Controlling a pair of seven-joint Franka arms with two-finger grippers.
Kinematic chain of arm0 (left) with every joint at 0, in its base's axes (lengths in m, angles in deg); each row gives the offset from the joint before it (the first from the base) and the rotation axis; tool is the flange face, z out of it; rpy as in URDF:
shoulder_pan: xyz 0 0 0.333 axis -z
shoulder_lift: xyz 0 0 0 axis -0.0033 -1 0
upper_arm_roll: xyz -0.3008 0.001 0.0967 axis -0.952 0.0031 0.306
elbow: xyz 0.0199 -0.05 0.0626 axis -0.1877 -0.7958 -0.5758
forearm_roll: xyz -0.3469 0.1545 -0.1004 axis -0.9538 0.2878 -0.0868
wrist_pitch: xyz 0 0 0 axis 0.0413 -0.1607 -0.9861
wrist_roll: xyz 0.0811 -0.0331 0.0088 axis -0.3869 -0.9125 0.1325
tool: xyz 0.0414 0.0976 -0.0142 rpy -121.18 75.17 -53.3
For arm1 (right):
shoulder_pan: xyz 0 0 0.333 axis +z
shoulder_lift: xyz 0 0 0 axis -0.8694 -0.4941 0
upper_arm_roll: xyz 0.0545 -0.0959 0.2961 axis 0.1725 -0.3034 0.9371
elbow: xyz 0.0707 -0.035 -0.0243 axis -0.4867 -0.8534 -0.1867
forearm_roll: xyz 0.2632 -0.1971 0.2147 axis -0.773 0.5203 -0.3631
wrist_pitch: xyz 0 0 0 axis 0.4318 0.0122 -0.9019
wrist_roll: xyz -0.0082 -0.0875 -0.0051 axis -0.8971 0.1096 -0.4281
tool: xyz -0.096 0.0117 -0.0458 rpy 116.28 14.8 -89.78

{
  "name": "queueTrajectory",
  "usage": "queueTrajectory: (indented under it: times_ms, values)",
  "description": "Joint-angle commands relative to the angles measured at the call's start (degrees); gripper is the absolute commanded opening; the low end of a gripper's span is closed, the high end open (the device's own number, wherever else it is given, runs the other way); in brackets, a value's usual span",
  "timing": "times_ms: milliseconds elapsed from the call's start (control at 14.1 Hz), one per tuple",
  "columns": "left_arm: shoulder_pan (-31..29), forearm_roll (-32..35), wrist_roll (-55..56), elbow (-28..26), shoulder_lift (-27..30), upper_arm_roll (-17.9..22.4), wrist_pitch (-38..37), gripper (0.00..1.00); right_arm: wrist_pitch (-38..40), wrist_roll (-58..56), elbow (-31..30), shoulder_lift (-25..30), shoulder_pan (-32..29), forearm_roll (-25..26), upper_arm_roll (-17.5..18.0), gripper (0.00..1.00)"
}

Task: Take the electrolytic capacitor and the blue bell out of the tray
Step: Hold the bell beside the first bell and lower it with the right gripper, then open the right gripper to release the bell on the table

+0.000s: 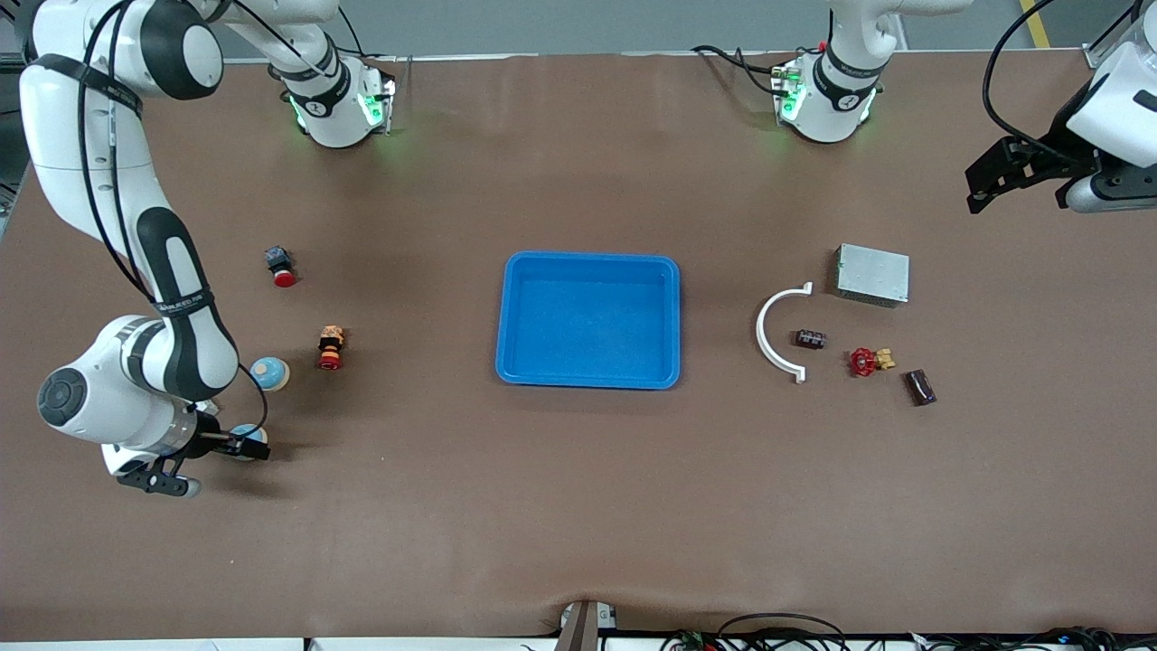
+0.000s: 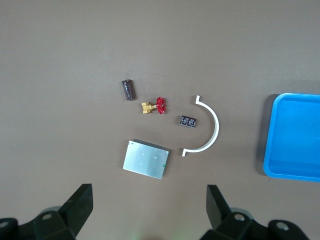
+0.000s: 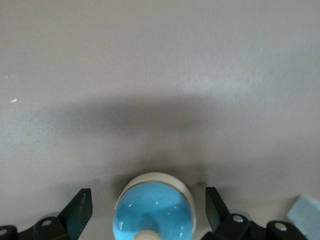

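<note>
A blue bell (image 3: 155, 210) with a cream rim stands on the table between the fingers of my right gripper (image 3: 148, 200), which is open and not touching it. From the front, that bell (image 1: 251, 435) shows partly under the right gripper (image 1: 217, 466), near the right arm's end. A second blue bell (image 1: 269, 372) sits just farther from the front camera. The capacitor (image 1: 920, 387), a dark brown cylinder, lies at the left arm's end. My left gripper (image 1: 999, 181) hangs open and high over that end, with the capacitor (image 2: 129, 90) seen well below the left gripper (image 2: 148, 195).
A blue tray (image 1: 506, 316) sits mid-table. Near the capacitor lie a red valve (image 1: 866, 362), a small black component (image 1: 810, 339), a white curved piece (image 1: 768, 334) and a metal box (image 1: 872, 274). Two red push buttons (image 1: 331, 348) (image 1: 282, 267) lie near the bells.
</note>
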Motion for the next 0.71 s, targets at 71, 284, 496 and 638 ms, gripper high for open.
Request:
queueTrajectory:
  times_ms: [71, 284, 496, 638]
  values:
    - [0.4, 0.9, -0.1, 0.4, 0.8, 0.0, -1.1, 1.00, 2.1, -1.8, 0.9, 2.4, -0.8, 6.9, 0.6, 1.00]
    - [0.2, 0.2, -0.2, 0.4, 0.8, 0.1, -1.1, 1.00, 5.3, -1.9, 2.3, 4.6, -0.8, 12.4, 0.6, 1.00]
    - [0.3, 0.2, -0.1, 0.4, 0.8, 0.0, -1.0, 1.00, 8.6, -5.0, 2.2, 8.4, -0.8, 12.7, 0.6, 1.00]
    - [0.2, 0.1, -0.2, 0.4, 0.8, 0.0, -1.0, 1.00, 12.7, -7.6, 1.9, 12.4, -1.0, 12.5, 0.6, 1.00]
